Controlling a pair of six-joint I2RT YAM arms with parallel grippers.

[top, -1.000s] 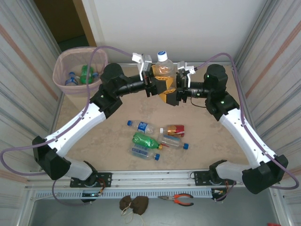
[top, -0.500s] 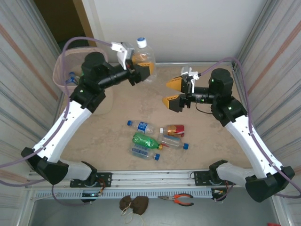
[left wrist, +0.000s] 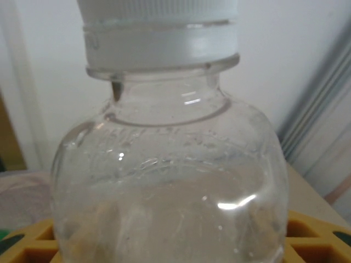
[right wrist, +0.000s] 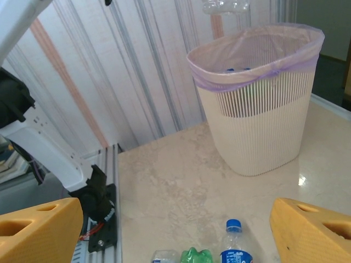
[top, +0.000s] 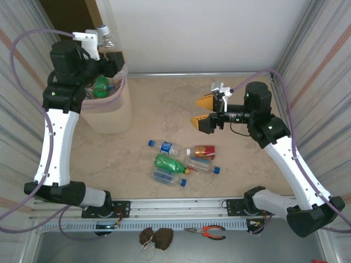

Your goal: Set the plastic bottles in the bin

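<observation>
My left gripper [top: 107, 57] is raised over the pale pink bin [top: 114, 113] at the far left, shut on a clear plastic bottle [top: 104, 34] with a white cap. In the left wrist view that bottle [left wrist: 170, 164] stands upright between my yellow fingers [left wrist: 313, 236]. A green bottle [top: 100, 86] lies inside the bin. Several bottles lie mid-table: a blue-capped one [top: 164, 147], a red-labelled one [top: 203, 151], a green one [top: 170, 163]. My right gripper [top: 202, 112] hangs open and empty right of centre, facing the bin [right wrist: 263, 109] with a blue-capped bottle [right wrist: 235, 251] below it.
Corrugated walls close in both sides of the table. Orange-handled pliers [top: 206, 232] and a brown lump [top: 155, 236] lie beyond the front rail. The left arm's base [right wrist: 96, 211] sits by the rail in the right wrist view.
The left arm has swung left and up with the clear bottle, from the table's back middle to above the bin. The right gripper let go of it and stayed open.
</observation>
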